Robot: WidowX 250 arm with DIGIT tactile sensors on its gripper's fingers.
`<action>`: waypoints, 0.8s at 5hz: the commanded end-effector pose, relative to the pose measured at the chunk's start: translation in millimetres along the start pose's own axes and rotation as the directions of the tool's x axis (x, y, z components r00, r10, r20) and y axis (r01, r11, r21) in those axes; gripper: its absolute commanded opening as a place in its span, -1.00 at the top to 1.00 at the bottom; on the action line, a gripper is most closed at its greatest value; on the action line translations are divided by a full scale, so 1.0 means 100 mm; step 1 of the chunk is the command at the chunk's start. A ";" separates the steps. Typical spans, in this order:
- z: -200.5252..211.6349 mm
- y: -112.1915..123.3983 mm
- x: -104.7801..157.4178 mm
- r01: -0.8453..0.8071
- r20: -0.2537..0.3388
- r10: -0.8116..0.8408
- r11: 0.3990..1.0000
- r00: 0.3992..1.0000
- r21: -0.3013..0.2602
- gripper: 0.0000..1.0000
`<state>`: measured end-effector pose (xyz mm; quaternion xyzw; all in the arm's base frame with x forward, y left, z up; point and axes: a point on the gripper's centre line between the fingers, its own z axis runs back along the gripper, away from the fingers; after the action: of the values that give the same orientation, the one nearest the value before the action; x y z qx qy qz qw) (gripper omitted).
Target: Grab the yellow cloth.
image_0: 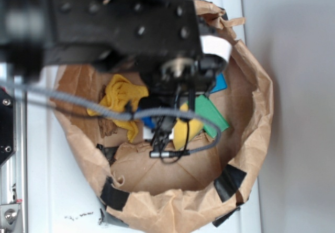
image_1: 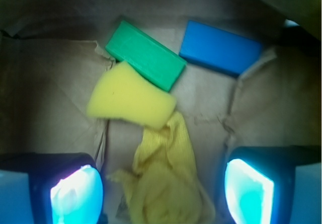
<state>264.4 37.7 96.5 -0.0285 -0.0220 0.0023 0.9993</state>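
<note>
From the wrist view my claw (image_1: 163,191) hangs pointing down into the paper bag (image_0: 251,154), its two fingers (image_1: 249,191) spread wide with the cloth (image_1: 163,183) lying wrinkled on the bag floor between them, not pinched. Beyond it I count one yellow sponge (image_1: 131,95) touching the cloth's far end, then one green block (image_1: 146,55) and one blue block (image_1: 219,48).

Cloth (image_1: 163,183) lies between gripper (image_1: 163,191) fingers, sponge (image_1: 132,95) and blocks (image_1: 146,55) beyond.
</note>
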 end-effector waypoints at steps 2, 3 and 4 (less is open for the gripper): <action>-0.42 0.16 0.04 0.049 0.072 -0.043 0.996 0.996 -0.074 -1.00; -0.62 0.17 -0.02 0.091 0.039 -0.089 0.994 0.995 -0.062 -1.00; -0.80 0.15 -0.08 0.126 0.054 -0.125 0.992 0.991 -0.014 -1.00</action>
<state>259.5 41.2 16.3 -0.0340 -0.0495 -0.0604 0.9964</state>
